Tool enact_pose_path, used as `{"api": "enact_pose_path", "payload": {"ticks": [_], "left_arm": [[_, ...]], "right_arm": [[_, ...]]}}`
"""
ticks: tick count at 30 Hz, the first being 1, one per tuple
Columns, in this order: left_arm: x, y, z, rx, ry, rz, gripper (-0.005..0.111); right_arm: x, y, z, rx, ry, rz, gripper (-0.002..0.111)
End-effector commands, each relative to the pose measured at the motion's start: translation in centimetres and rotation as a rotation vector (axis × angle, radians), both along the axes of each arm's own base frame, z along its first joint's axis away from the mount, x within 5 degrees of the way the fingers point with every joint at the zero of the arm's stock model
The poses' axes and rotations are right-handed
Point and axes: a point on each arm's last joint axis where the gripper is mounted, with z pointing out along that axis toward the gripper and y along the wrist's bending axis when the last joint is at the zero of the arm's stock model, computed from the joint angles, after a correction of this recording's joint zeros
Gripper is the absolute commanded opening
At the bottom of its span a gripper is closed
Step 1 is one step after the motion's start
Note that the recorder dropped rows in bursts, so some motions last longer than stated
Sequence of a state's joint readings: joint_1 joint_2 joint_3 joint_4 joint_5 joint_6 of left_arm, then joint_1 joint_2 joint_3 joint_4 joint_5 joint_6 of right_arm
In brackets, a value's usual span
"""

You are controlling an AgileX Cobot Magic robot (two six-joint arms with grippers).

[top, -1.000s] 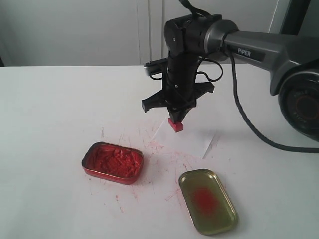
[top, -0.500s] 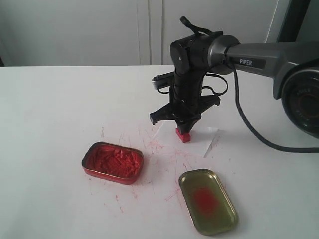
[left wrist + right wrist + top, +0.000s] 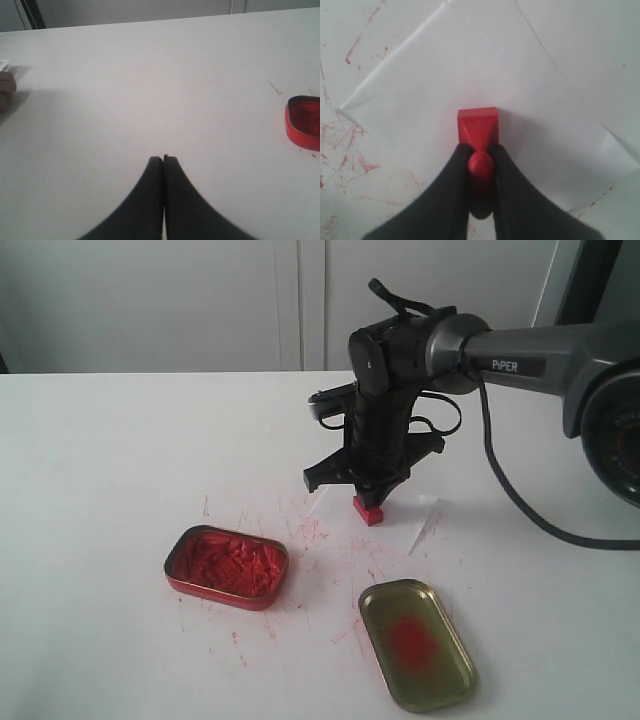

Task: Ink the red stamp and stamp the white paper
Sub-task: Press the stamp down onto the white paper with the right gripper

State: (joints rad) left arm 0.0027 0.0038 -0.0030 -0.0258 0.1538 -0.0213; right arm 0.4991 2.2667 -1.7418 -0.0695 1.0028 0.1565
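Lowered since a second ago, the right end effector (image 3: 369, 498) now clamps the handle of the red stamp (image 3: 477, 124), whose base rests on the white paper (image 3: 470, 65) directly beneath, so inking looks done and the press is under way; only lift-off remains. Sheet edges lie clear of the base all round, the ink tin (image 3: 227, 567) and gold lid (image 3: 416, 643) sit well apart, and straight up is open; the left end effector (image 3: 163, 160) is pinched closed on nothing.
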Motion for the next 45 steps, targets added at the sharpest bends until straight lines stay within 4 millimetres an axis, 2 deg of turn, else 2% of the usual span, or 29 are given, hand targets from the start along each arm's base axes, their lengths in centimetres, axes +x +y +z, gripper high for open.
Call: {"api": "enact_pose_path", "payload": {"ticks": [1,14,32,35,45], "left_arm": [[0.0,0.0,0.0,0.0,-0.004,-0.002,0.0],[0.0,0.0,0.0,0.0,-0.004,-0.002,0.0],[0.0,0.0,0.0,0.0,-0.004,-0.002,0.0],[0.0,0.0,0.0,0.0,-0.004,-0.002,0.0],[0.0,0.0,0.0,0.0,-0.004,-0.002,0.0]], "right_arm": [[-1.0,-1.1,-6.3,-0.087,0.156,-0.005,0.0],[-1.3,-1.3,-8.9,-0.115,0.208,-0.005,0.0],[-1.4,-1.3,-8.7,-0.116,0.22,-0.004,0.0],[-1.4,-1.2,-8.3,-0.11,0.213,-0.005,0.0],[-0.8,-0.9,-3.5,-0.044,0.095,-0.005,0.0]]}}
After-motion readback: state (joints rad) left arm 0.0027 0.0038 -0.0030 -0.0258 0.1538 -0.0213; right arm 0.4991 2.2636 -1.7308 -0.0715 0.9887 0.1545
